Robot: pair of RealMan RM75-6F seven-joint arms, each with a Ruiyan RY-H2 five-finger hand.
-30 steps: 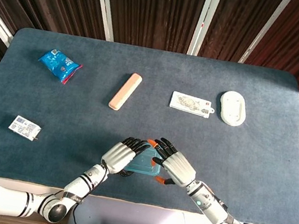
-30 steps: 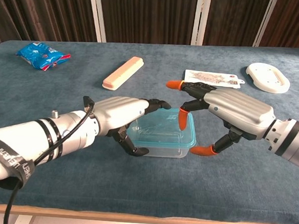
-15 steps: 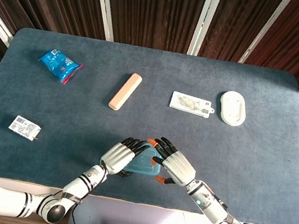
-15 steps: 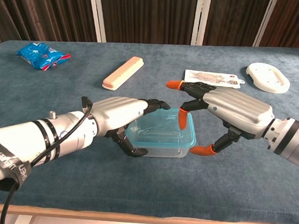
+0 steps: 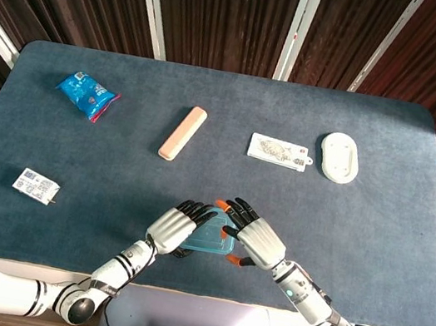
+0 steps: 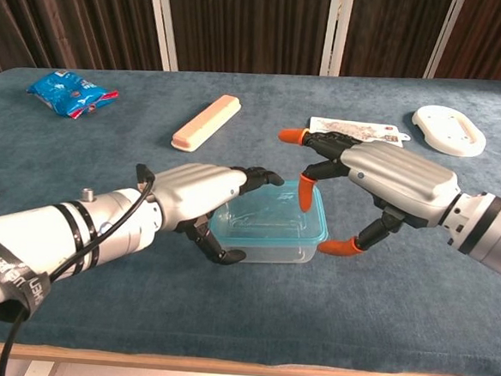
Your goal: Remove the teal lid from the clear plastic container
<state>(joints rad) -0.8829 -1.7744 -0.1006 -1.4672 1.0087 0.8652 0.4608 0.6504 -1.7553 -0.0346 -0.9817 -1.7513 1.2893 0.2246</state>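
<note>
The clear plastic container with its teal lid sits near the table's front edge, also seen from the head view as the container. My left hand grips its left end, with fingers over the lid and the thumb against the front wall; the same left hand shows from above. My right hand hovers at the right end with its orange-tipped fingers spread. One fingertip is at the lid's right rim and the thumb is by the front right corner. The right hand holds nothing.
Further back lie a blue snack bag, a pink bar, a printed card packet and a white oval dish. A small white packet lies at the left. The front table edge is close.
My right hand has lifted a little and edged toward the lid's right rim. The left hand and the container have hardly moved.
</note>
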